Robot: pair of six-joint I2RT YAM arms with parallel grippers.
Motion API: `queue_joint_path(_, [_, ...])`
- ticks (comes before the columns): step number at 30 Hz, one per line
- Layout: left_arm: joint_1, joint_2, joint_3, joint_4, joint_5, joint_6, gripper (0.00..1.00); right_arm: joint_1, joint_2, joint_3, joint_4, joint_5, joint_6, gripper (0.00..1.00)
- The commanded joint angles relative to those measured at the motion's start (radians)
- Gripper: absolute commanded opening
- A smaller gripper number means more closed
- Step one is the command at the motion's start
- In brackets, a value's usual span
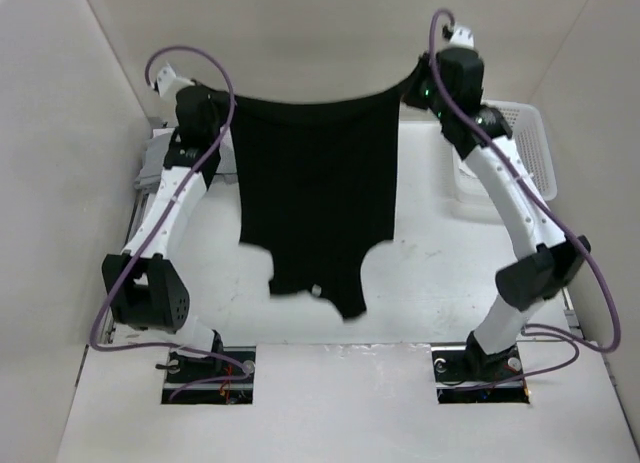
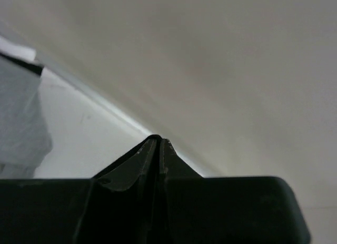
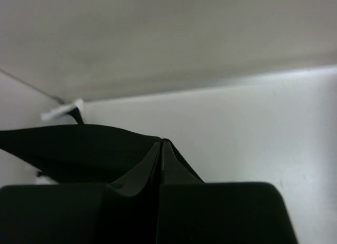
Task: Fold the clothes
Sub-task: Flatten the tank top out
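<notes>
**Black garment held up by two corners, ready to be laid out**

We have the black garment (image 1: 310, 183) hanging in the air between both raised arms. Its upper edge sags gently from the left tool (image 1: 212, 105) to the right tool (image 1: 425, 81), and its lower part dangles over the middle of the table (image 1: 430, 283). We cannot tell whether the lowest edge touches it. We judge it is held this way so the cloth drops flat and open under its own weight before it is lowered and spread for a first fold. A small pale label (image 1: 316, 290) shows near the bottom. The white basket (image 1: 530, 143) sits at the far right behind the right arm, apart from the cloth.

Both tools are closed tight. In the right wrist view the fingers meet at their tips and black cloth runs off to the left from between them, so that tool is clamped on a corner. In the left wrist view the fingers also meet, though we cannot make out cloth there. The overhead view shows the other corner running into that tool, so we take it as gripping too. A grey garment (image 2: 21, 117) shows at the left edge of that view
</notes>
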Motion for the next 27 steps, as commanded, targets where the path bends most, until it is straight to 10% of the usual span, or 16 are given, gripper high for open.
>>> queue_joint_path(1, [0.029,-0.016,0.219,0.04,0.048,0.02,0.02,-0.016,0.029,0.366,-0.058,-0.078,0.0,0.0])
queue_joint_path(6, [0.06,0.005,0.357,0.012,0.052,0.056,0.02,-0.026,0.213,0.888,-0.266,-0.082,-0.031,0.0])
queue_joint_path(13, [0.062,-0.044,0.384,-0.002,0.043,0.101,0.02,-0.049,0.082,0.713,-0.244,-0.079,-0.038,0.0])
queue_joint_path(27, [-0.187,-0.642,-0.613,0.106,-0.145,0.08,0.03,0.113,-0.748,-0.9,0.179,-0.012,0.162,0.0])
